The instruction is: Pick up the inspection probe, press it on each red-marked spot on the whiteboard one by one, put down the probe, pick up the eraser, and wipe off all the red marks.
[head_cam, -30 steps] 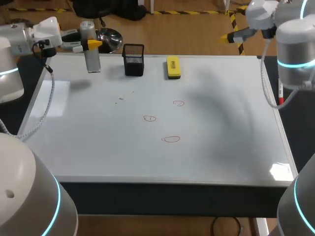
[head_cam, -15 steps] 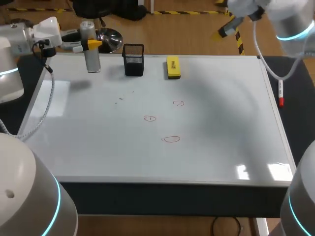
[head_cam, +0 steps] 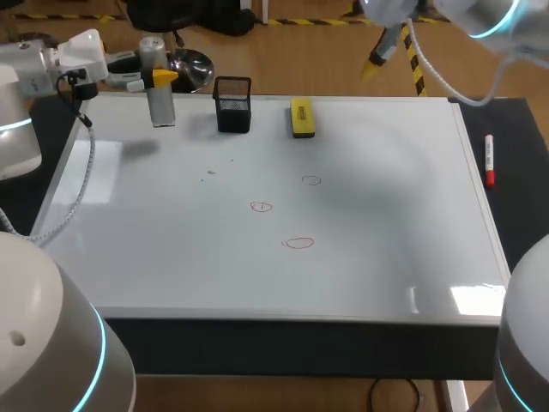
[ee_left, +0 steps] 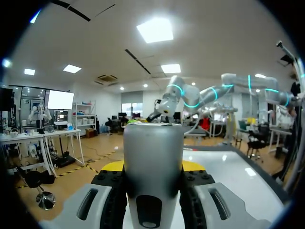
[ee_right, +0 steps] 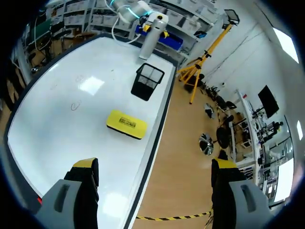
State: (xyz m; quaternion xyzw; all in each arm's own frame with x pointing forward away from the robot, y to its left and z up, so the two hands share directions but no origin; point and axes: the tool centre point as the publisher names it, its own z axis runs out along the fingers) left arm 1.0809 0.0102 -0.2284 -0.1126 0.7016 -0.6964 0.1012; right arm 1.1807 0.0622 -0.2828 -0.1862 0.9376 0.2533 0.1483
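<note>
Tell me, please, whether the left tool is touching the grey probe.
Touching. The left wrist view shows the probe sitting inside the left tool, with both fingers pressed against its sides.

A wooden floor [head_cam: 283, 60] crossed by yellow-and-black hazard tape [head_cam: 309, 21] lies beyond the dark desk [head_cam: 519, 215]. Rectangular light panels [ee_left: 155, 29] glow in a white ceiling [ee_left: 105, 43] above pale walls [ee_left: 102, 102].

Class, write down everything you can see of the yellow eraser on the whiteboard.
The eraser is a yellow rectangular block with a label on its top face. It lies flat on the whiteboard near the far edge, beside the black mesh holder but apart from it. Nothing but the board touches it.
</note>
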